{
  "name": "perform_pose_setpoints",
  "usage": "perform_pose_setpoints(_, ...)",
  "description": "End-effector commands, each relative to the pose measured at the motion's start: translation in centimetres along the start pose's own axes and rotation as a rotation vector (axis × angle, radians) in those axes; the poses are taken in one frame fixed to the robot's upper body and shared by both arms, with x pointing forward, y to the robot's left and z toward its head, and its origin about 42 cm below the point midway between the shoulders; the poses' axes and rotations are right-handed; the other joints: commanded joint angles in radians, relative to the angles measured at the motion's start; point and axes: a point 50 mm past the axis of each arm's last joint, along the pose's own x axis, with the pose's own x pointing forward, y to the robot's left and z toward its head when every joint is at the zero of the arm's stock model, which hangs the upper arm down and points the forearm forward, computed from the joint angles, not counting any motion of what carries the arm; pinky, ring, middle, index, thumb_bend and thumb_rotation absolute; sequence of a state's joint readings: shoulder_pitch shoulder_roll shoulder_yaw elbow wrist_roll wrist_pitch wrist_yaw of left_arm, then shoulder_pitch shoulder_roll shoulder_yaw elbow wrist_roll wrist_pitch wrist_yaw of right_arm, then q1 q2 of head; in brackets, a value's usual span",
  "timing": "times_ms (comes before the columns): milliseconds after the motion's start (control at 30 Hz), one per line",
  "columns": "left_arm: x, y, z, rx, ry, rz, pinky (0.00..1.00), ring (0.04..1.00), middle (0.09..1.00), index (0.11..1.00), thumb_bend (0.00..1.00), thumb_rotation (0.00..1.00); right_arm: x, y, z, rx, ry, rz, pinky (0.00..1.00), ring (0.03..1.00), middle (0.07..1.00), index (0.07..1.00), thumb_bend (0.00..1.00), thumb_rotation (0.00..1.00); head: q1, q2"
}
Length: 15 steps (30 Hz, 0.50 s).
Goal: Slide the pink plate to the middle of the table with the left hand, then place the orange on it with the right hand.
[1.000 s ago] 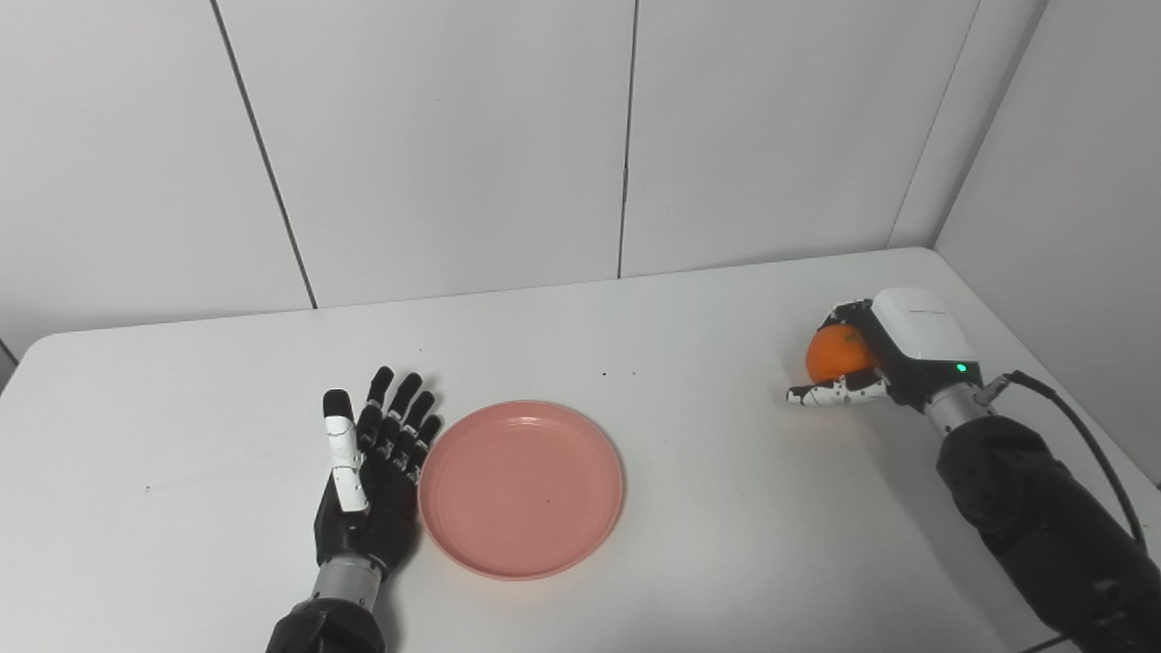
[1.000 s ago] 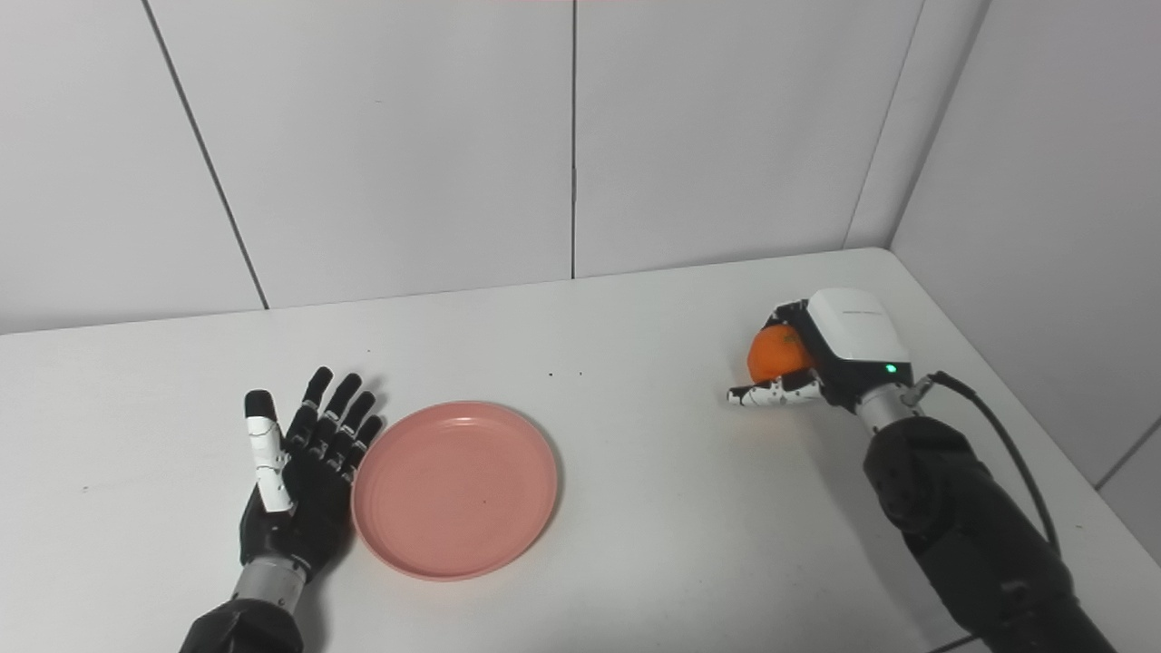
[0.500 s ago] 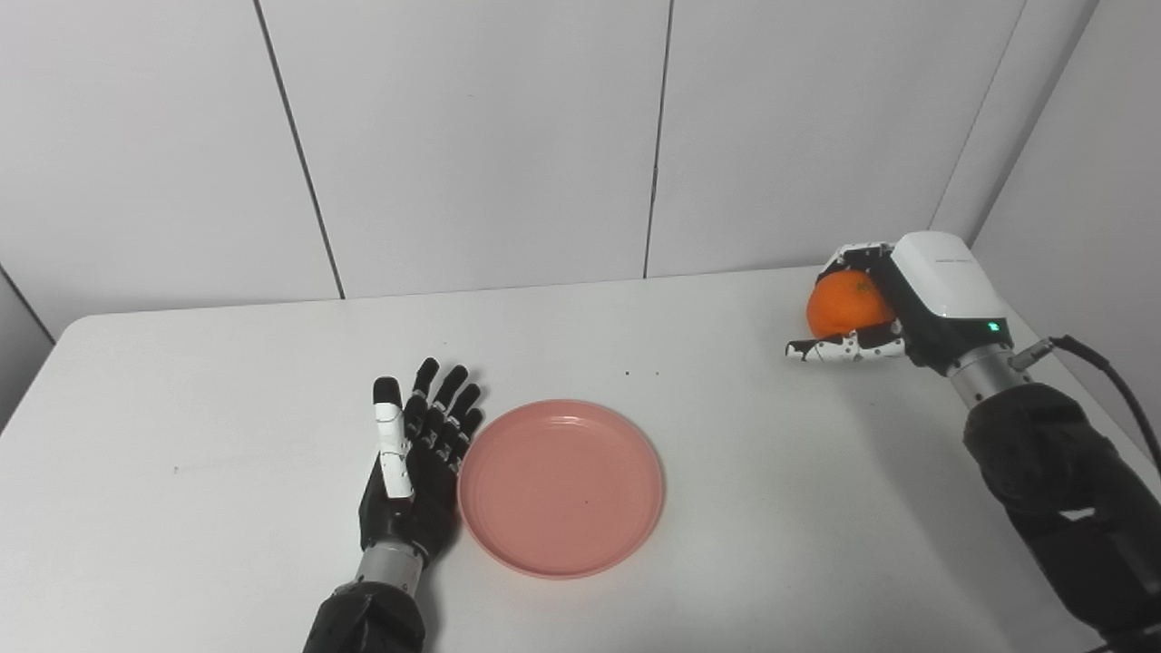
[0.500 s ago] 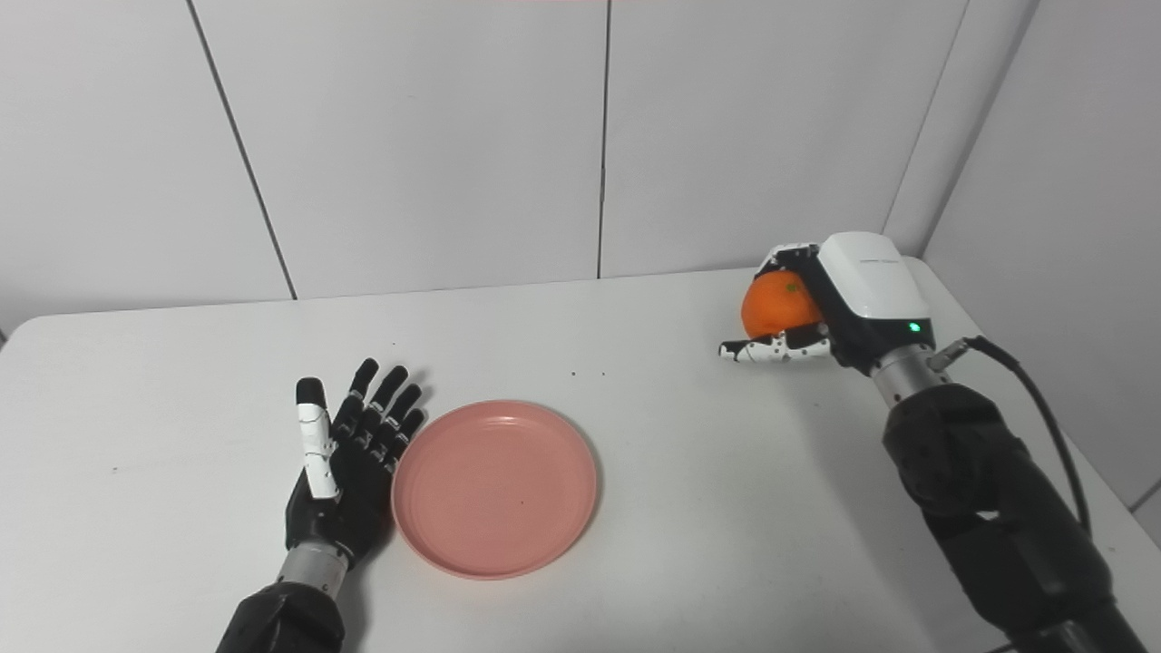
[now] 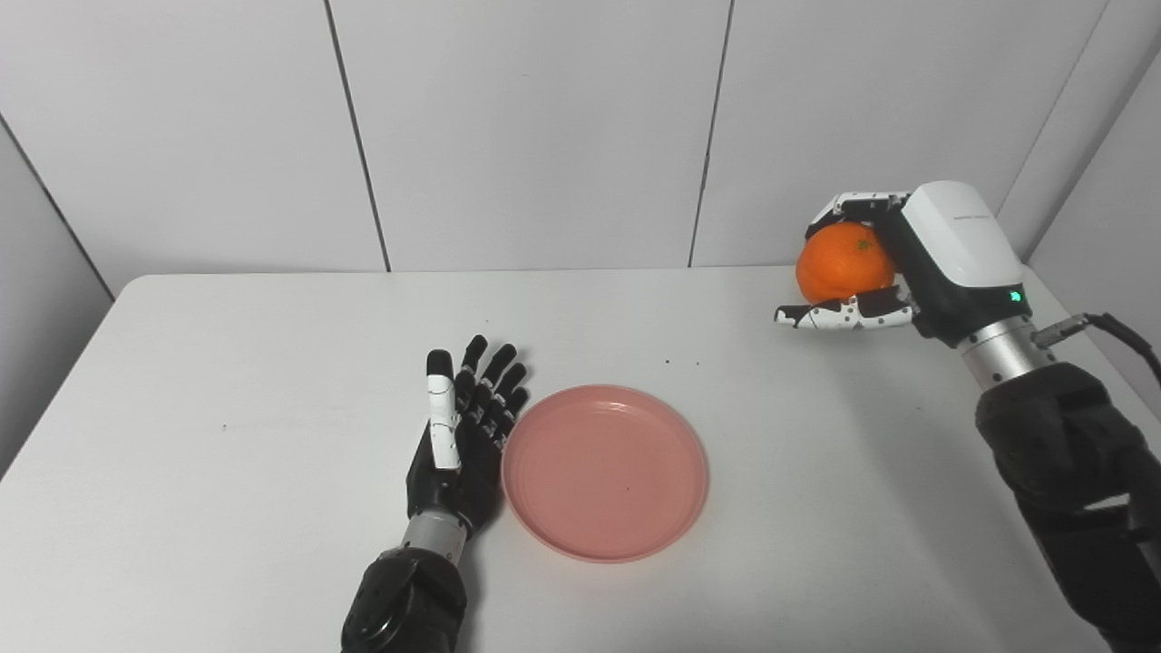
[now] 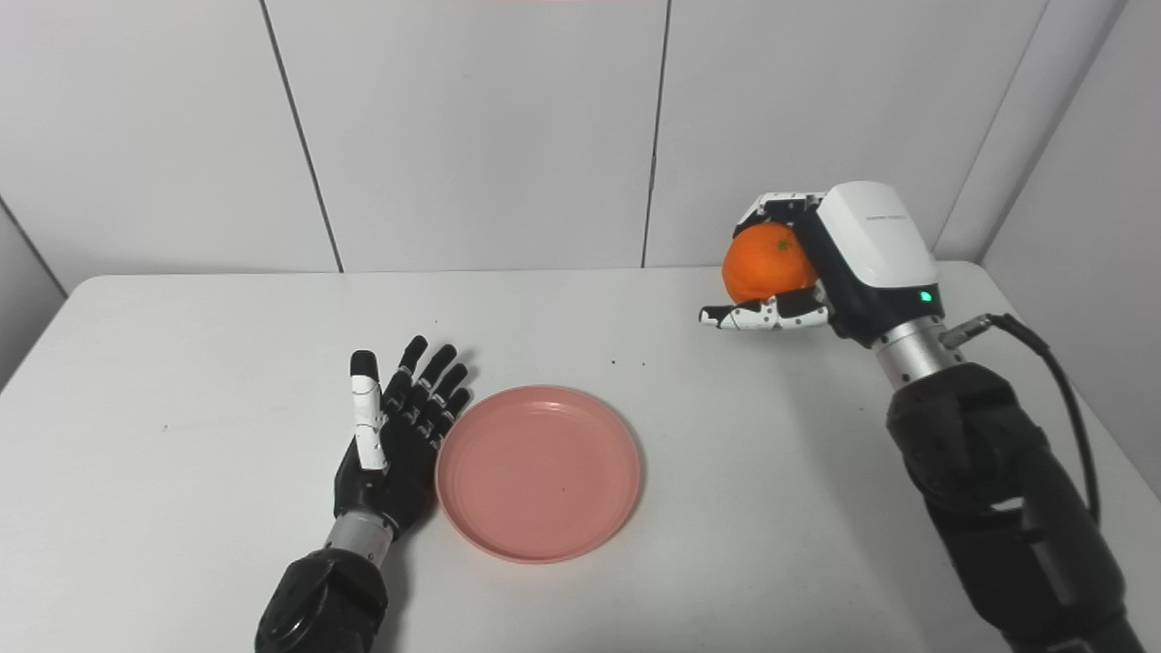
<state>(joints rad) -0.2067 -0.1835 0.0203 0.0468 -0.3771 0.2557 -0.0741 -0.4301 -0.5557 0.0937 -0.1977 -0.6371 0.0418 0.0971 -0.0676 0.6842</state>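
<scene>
While the right hand (image 5: 916,263) grips the orange (image 5: 843,262) clear above the white table (image 5: 227,381), the left hand (image 5: 463,435) lies flat on the tabletop, empty, fingers spread and pointing away from the robot

Item 1, orange: round, bright, small green stem mark on top; enclosed between the right hand's fingers (image 6: 771,201) curled over its top and the thumb (image 6: 762,316) stretched out beneath it. It sits on the palm side of that hand, toward the left hand.

Item 2, pink plate (image 5: 606,470): round, shallow, upright, nothing on it. It rests on the table immediately beside the left hand, on that hand's inner side; its rim meets or nearly meets the little-finger edge, and actual contact cannot be told. From the right hand it lies well apart, lower and toward the robot.

Item 3, right hand: white back shell with 1 green light, black cable trailing from the wrist.

Item 4, table: a few dark specks between the plate and the right hand; white panelled wall (image 6: 472,127) behind
</scene>
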Motion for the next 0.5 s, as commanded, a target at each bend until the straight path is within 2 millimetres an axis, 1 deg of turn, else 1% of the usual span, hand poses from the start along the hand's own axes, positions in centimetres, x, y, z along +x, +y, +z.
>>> perform_pose_setpoints(0,-0.3,-0.1,-1.7,-0.012,0.057,0.039,1.00,0.956,0.939,1.000,0.86,0.89,1.2,-2.4,1.7,-0.015,-0.095,-0.074,0.10,0.146,0.216,0.257,0.65,0.34,0.005,-0.001)
perform_pose_setpoints(133,-0.2,-0.2,-1.8,-0.011,0.056,0.040,1.00,0.951,0.939,1.000,0.86,0.89,1.6,-2.4,3.5,-0.008,-0.134,-0.074,0.10,0.142,0.211,0.249,0.66,0.33,0.012,0.001)
perform_pose_setpoints(233,-0.2,-0.3,-1.8,-0.015,0.056,0.042,1.00,0.951,0.940,1.000,0.87,0.88,1.9,-2.2,4.7,0.009,-0.167,-0.074,0.09,0.137,0.205,0.242,0.69,0.37,0.013,0.001)
perform_pose_setpoints(333,-0.2,-0.3,-1.8,-0.014,0.055,0.040,1.00,0.948,0.939,1.000,0.88,0.88,2.3,-1.9,6.0,0.015,-0.207,-0.065,0.10,0.149,0.219,0.252,0.69,0.40,0.016,0.002)
perform_pose_setpoints(400,-0.2,-0.2,-1.8,-0.012,0.055,0.038,1.00,0.950,0.941,1.000,0.88,0.88,2.4,-1.7,6.8,0.022,-0.228,-0.058,0.11,0.156,0.225,0.256,0.69,0.40,0.016,0.002)
perform_pose_setpoints(467,-0.2,-0.2,-1.8,-0.009,0.056,0.039,1.00,0.952,0.945,1.000,0.87,0.88,2.4,-1.3,7.8,0.026,-0.251,-0.055,0.11,0.161,0.232,0.263,0.69,0.36,0.016,0.002)
